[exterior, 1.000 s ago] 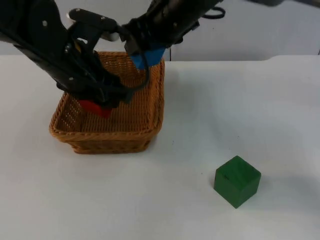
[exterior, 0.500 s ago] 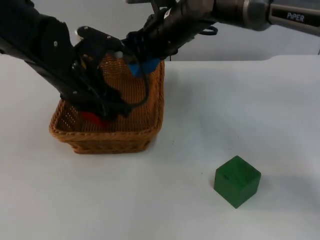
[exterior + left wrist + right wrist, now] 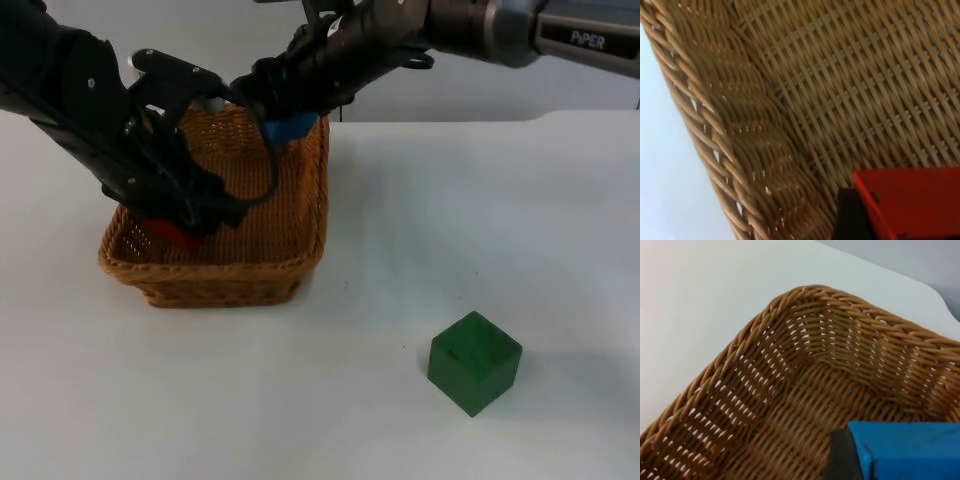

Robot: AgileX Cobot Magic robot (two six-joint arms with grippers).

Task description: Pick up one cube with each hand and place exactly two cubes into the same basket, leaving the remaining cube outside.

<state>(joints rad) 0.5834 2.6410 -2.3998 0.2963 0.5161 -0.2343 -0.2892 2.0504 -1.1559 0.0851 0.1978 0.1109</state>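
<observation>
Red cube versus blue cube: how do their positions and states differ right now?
The red cube sits low inside the wicker basket, near its floor, in the left gripper; the blue cube is higher, at the basket's far rim, in the right gripper. The red cube is at the basket's left side, the blue at its far right corner. Both are gripped and neither is released; the green cube lies apart on the table.
</observation>
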